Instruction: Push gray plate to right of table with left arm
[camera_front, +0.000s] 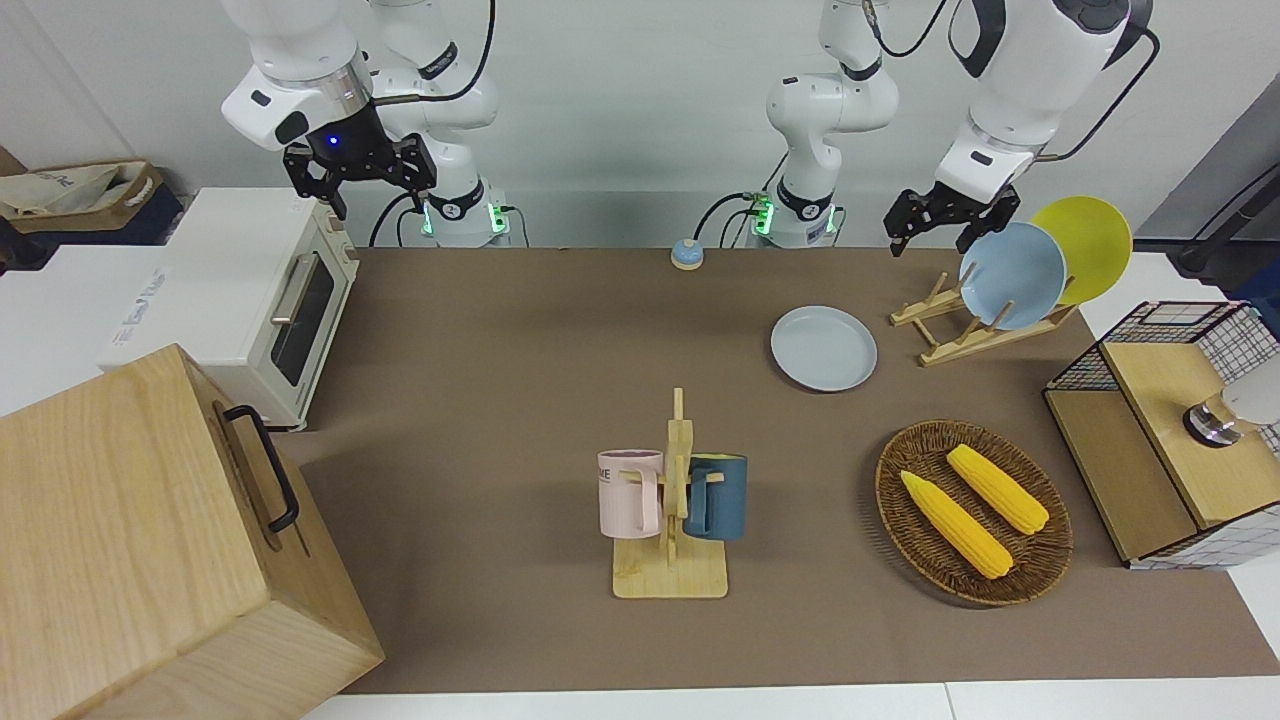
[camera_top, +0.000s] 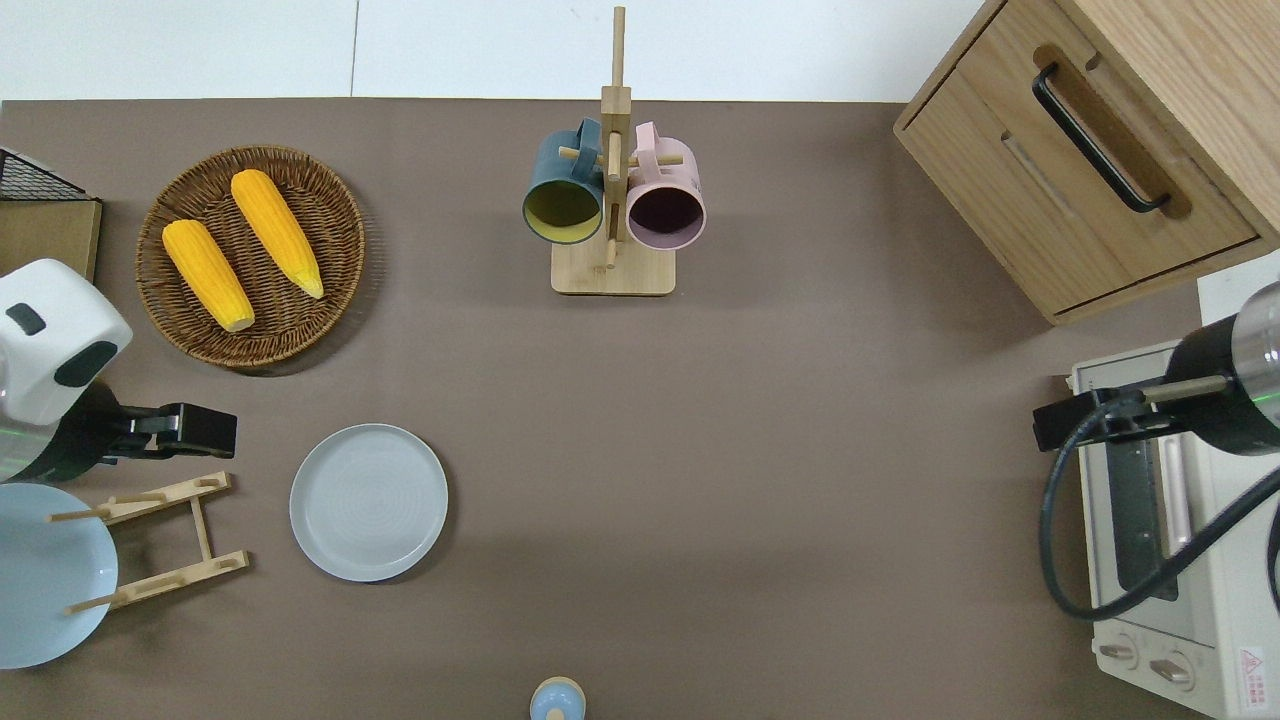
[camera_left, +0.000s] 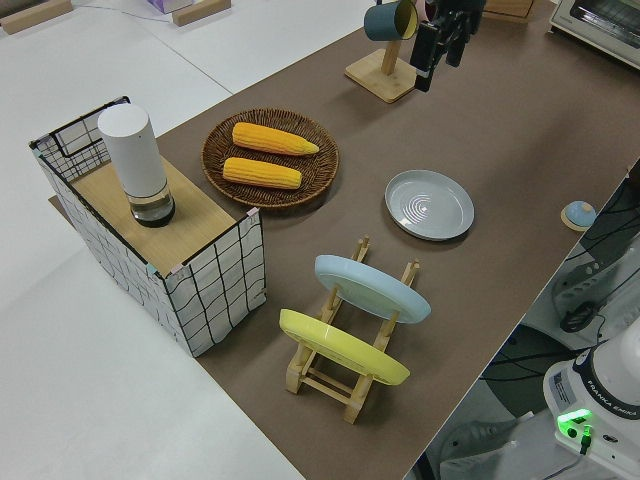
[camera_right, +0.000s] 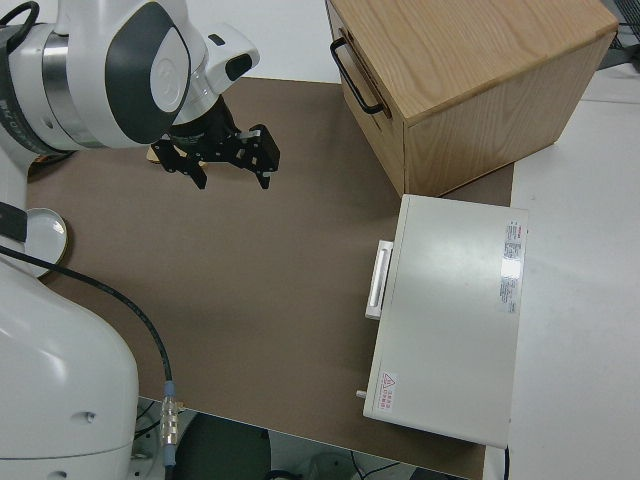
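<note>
The gray plate (camera_front: 823, 348) (camera_top: 368, 501) (camera_left: 429, 204) lies flat on the brown table (camera_front: 500, 350) (camera_top: 760, 450), beside the wooden plate rack (camera_top: 160, 540) and nearer to the robots than the wicker basket. My left gripper (camera_front: 932, 243) (camera_top: 195, 430) (camera_left: 440, 55) hangs open and empty in the air, over the table between the basket and the rack. It is apart from the gray plate, toward the left arm's end. My right gripper (camera_front: 375, 195) (camera_right: 232, 180) is open and parked.
The rack holds a sky-blue plate (camera_front: 1012, 275) and a yellow plate (camera_front: 1090, 245). A wicker basket (camera_top: 170, 320) carries two corn cobs. A mug tree (camera_top: 612, 190), wooden cabinet (camera_top: 1090, 150), toaster oven (camera_top: 1150, 560), wire crate (camera_front: 1170, 440) and small blue knob (camera_top: 557, 700) also stand on the table.
</note>
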